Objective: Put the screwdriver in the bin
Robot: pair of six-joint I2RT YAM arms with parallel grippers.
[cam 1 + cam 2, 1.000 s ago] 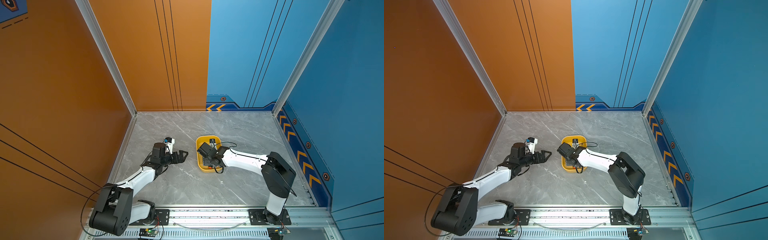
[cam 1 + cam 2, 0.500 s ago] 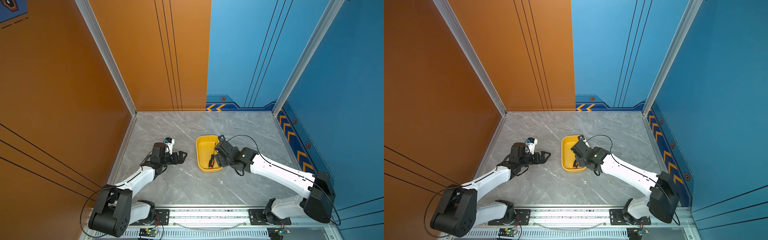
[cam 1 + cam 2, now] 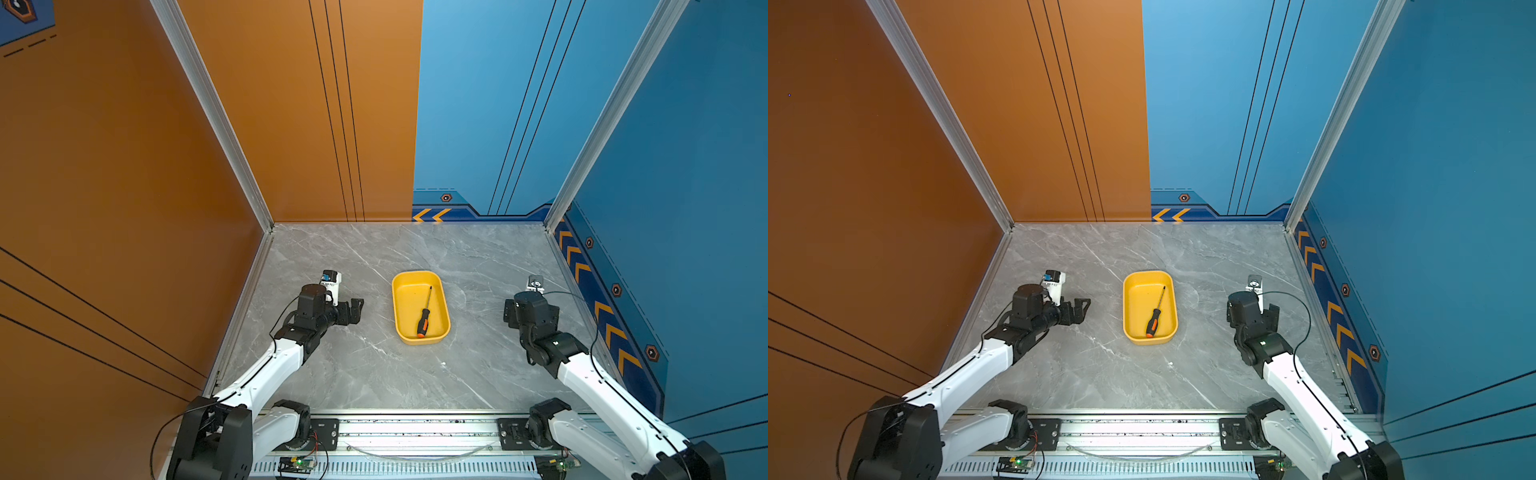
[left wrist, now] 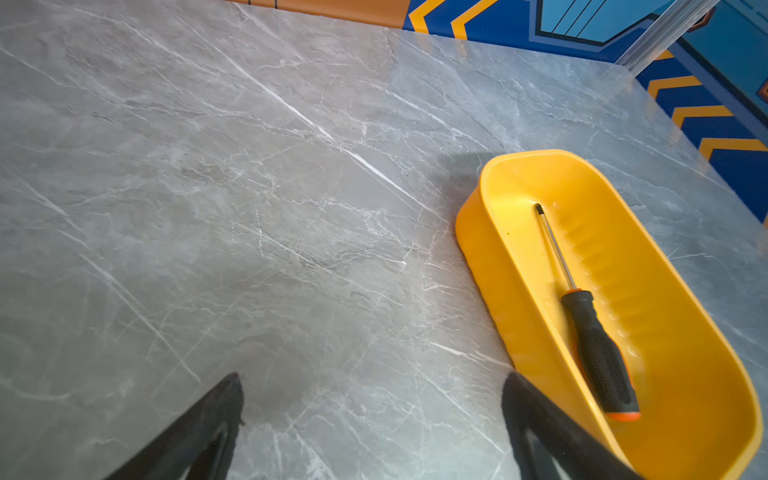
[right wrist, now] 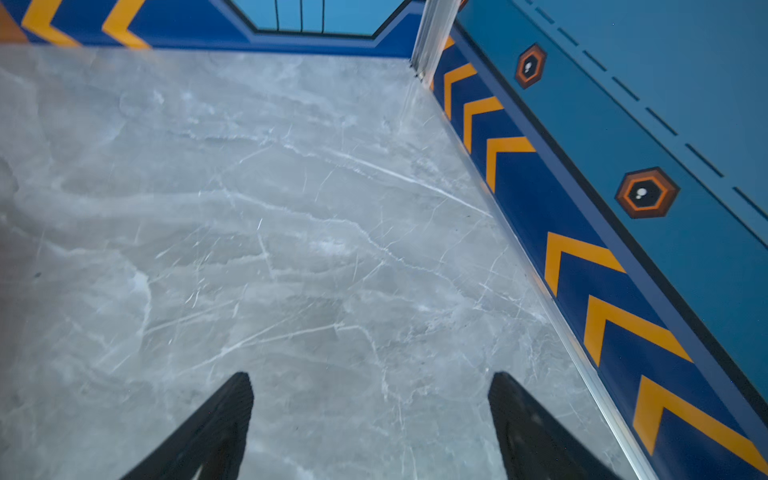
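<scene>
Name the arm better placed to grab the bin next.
Left. The left gripper is open, nearer the bin and faces it; the right gripper, open too, faces the blue wall, away from it.

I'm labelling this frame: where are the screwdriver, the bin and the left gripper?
screwdriver (image 3: 424, 318): in a top view, on its black handle.
bin (image 3: 409, 305): in a top view, on its bare floor.
left gripper (image 4: 372, 376): left wrist view, midway between its fingers.
</scene>
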